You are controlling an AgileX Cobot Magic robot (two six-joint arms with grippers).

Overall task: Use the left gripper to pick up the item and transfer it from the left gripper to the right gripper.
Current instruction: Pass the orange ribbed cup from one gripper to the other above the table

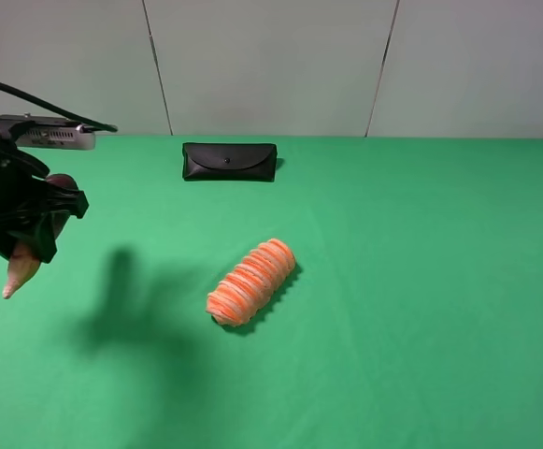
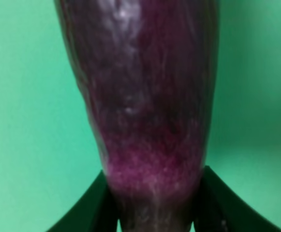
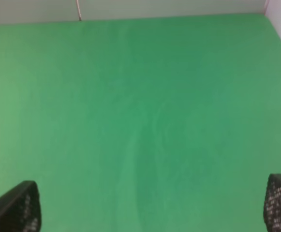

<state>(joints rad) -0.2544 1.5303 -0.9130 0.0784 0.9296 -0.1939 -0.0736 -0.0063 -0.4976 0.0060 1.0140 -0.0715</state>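
Note:
The eggplant (image 1: 21,269) hangs in my left gripper (image 1: 37,220) at the far left of the high view, lifted off the green table, its pale pointed tip pointing down. In the left wrist view the dark purple eggplant (image 2: 145,96) fills the frame, and both black fingers (image 2: 94,205) press on its sides. My right gripper (image 3: 152,212) shows only in its wrist view. Its two fingertips (image 3: 19,210) stand wide apart over bare green cloth, empty. The right arm is out of the high view.
An orange-and-white ribbed roll (image 1: 250,282) lies near the table's middle. A black flat pouch (image 1: 229,161) lies at the back by the wall. The green table (image 1: 421,281) stretches to the right of them.

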